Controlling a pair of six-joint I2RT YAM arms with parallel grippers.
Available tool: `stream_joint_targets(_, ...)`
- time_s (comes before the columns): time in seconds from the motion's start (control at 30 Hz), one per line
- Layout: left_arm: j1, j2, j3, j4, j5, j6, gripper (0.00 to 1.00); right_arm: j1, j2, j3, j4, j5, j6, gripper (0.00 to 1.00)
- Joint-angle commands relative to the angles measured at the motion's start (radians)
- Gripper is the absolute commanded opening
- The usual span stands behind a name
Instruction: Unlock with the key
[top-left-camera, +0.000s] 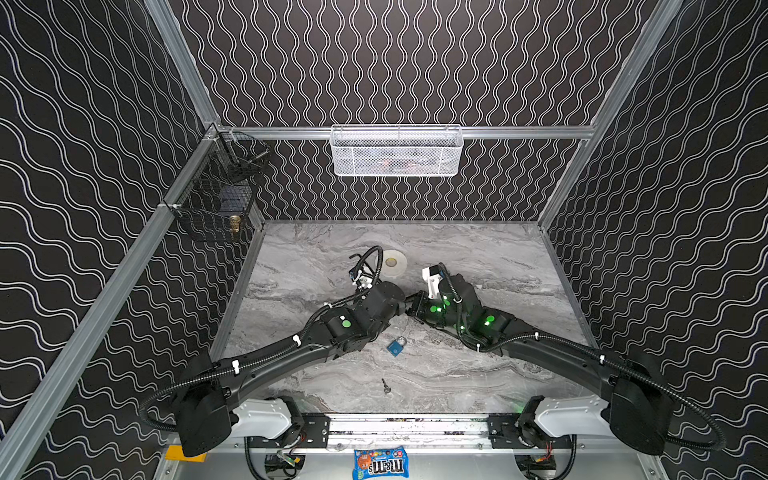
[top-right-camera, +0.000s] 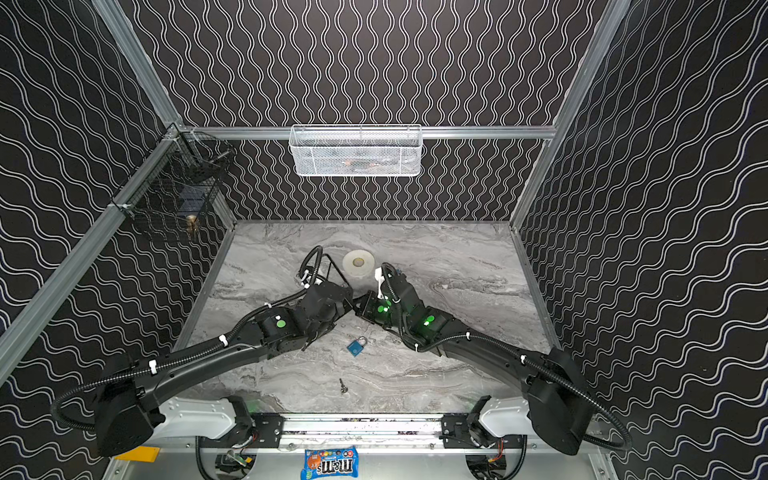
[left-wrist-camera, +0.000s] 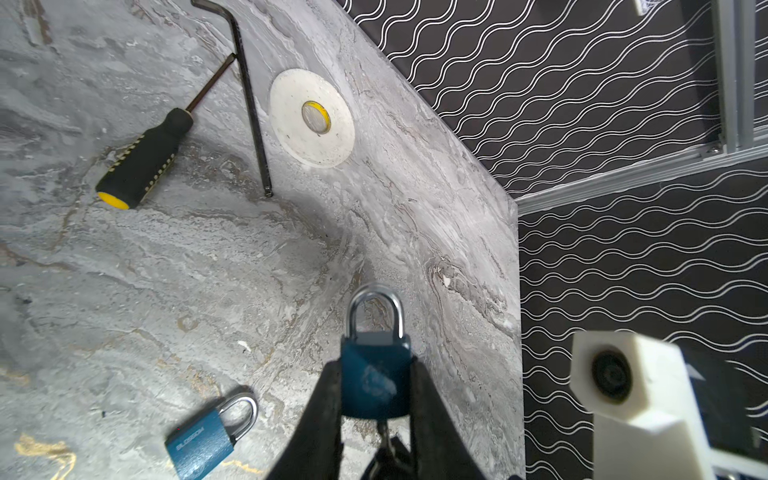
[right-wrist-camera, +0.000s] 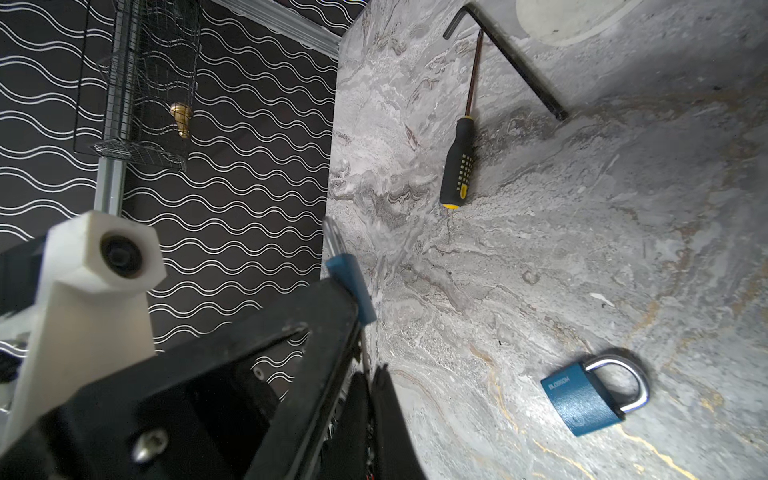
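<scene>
A: Both arms meet over the middle of the marble table (top-left-camera: 478, 257). The left gripper (left-wrist-camera: 374, 368) is clamped on the held padlock (left-wrist-camera: 374, 386), one finger on each side of its blue body, shackle pointing away from the wrist.

B: And the right gripper (right-wrist-camera: 371, 388) has its fingers pressed tight on the key (left-wrist-camera: 382, 430), right at the underside of that lock. How deep the blade sits, I cannot tell.

A: In the left wrist view, both legs of the shackle sit in the body.

B: Down on the marble, a second padlock (top-left-camera: 397, 345) lies flat, just in front of the two grippers in both top views. A loose key (top-left-camera: 386, 386) lies nearer the front edge, apart from it.

A: Further back there's a screwdriver (left-wrist-camera: 141, 162), a hex key (left-wrist-camera: 249, 104) at its tip, and a tape roll (left-wrist-camera: 311, 118) just beside them.
</scene>
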Motion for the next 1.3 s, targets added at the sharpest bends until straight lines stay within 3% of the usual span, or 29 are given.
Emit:
stream_joint_targets(0.0,-0.004,-0.005,-0.009,0.037,0.098,-0.053,0.0,0.02,0.006,0.015,0.094,0.06,0.0,0.0)
stream_joint_targets(0.3,-0.006,-0.027,-0.059,0.088,0.16,-0.109,0.0,0.022,0.011,0.0,0.149,0.068,-0.004,0.0)
stream_joint_targets(0.63,-0.006,-0.065,-0.093,-0.044,0.049,-0.12,0.0,-0.044,-0.016,0.019,0.123,-0.071,0.011,0.0)
stream_joint_targets(0.77,-0.006,-0.09,-0.101,-0.071,0.015,-0.123,0.0,-0.044,0.003,0.066,0.017,-0.085,-0.025,0.0)
stream_joint_targets(1.03,-0.005,-0.119,-0.089,-0.085,-0.017,-0.111,0.0,-0.043,0.005,0.066,-0.034,-0.106,-0.043,0.0)
stream_joint_targets(1.27,-0.003,-0.115,-0.087,-0.055,-0.009,-0.138,0.0,-0.019,0.009,0.077,-0.077,-0.052,-0.051,0.0)
